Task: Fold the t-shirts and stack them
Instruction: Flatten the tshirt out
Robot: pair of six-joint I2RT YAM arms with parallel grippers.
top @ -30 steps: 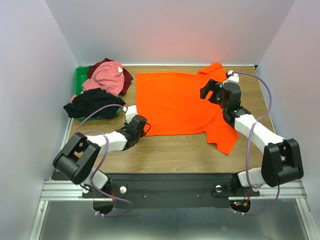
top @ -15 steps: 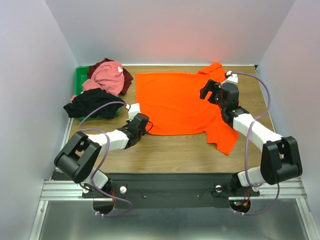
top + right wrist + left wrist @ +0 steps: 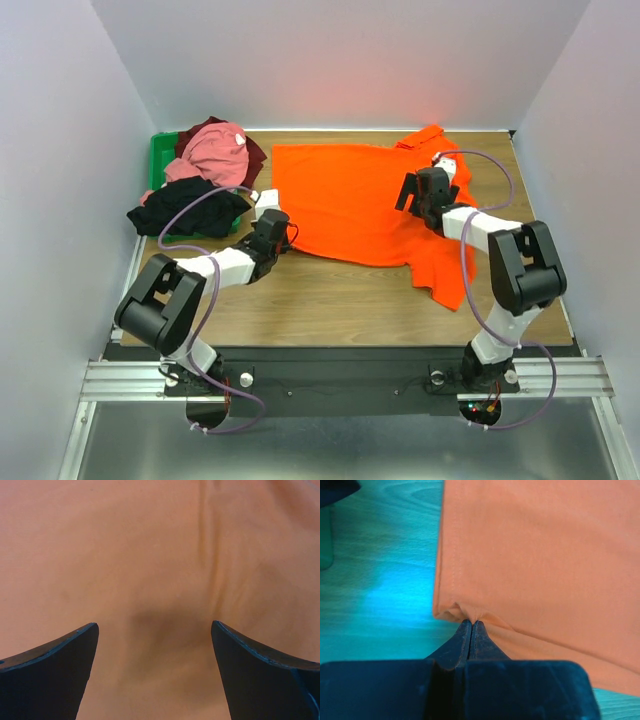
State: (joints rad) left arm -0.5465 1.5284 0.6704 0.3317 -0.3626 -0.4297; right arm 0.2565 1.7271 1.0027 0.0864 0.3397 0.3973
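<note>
Orange tee point(image 3: 350, 205) lies spread on tabletop point(image 3: 330, 300). L fingers point(image 3: 471, 630) closed tight, pinching its near-left hem corner. R fingers point(image 3: 420, 190) wide apart over its right side, holding nothing. Pink tee point(image 3: 212, 152), maroon tee point(image 3: 252, 158) & black tee point(image 3: 185, 208) heaped left of it on green bin point(image 3: 157, 160).

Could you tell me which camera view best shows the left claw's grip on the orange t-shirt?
The left wrist view: the left claw is pinched shut on the orange t-shirt at its corner. The top external view shows that contact only small; the right wrist view shows just orange cloth.
</note>
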